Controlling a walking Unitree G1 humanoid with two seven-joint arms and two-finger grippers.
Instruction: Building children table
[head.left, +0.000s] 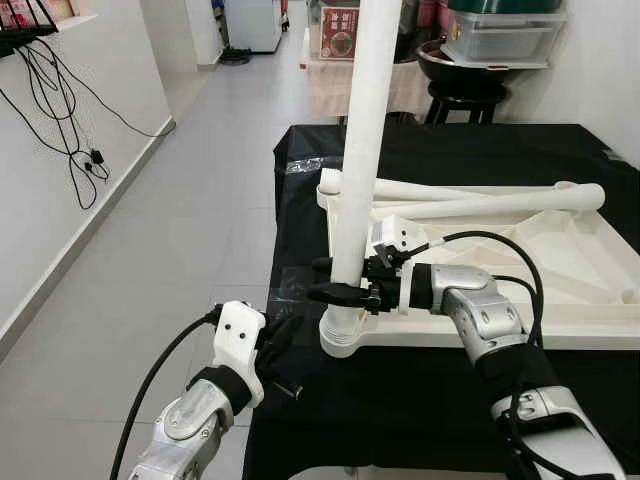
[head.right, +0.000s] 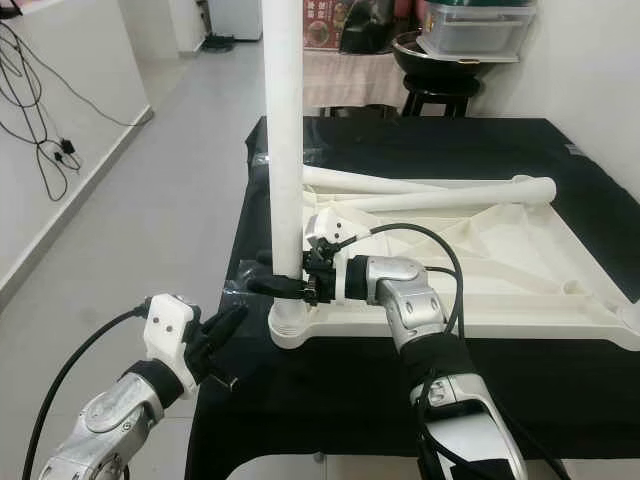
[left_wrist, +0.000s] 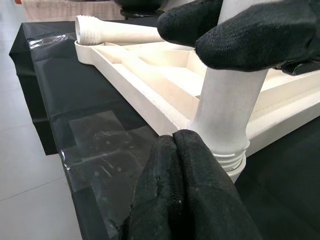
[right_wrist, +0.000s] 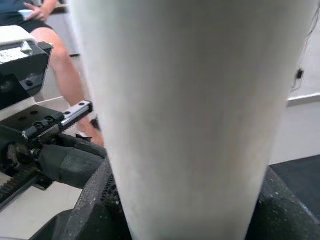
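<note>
A white children's table top (head.left: 560, 255) lies upside down on a table covered in black cloth (head.left: 420, 400). One white leg (head.left: 362, 150) stands upright in the near left corner socket (head.left: 340, 335). My right gripper (head.left: 330, 279) is shut on this leg just above the socket. Two more white legs (head.left: 480, 203) lie across the far part of the table top. My left gripper (head.left: 290, 357) is shut, low at the table's left edge, with its fingers (left_wrist: 190, 200) pointing at the leg's threaded base (left_wrist: 225, 150) without touching it.
Grey floor (head.left: 180, 230) runs along the left of the table, by a white wall with hanging black cables (head.left: 70, 150). Behind the table stand a dark stool (head.left: 465, 100) and a plastic bin (head.left: 500, 35). A person's bare leg (right_wrist: 60, 65) is in the right wrist view.
</note>
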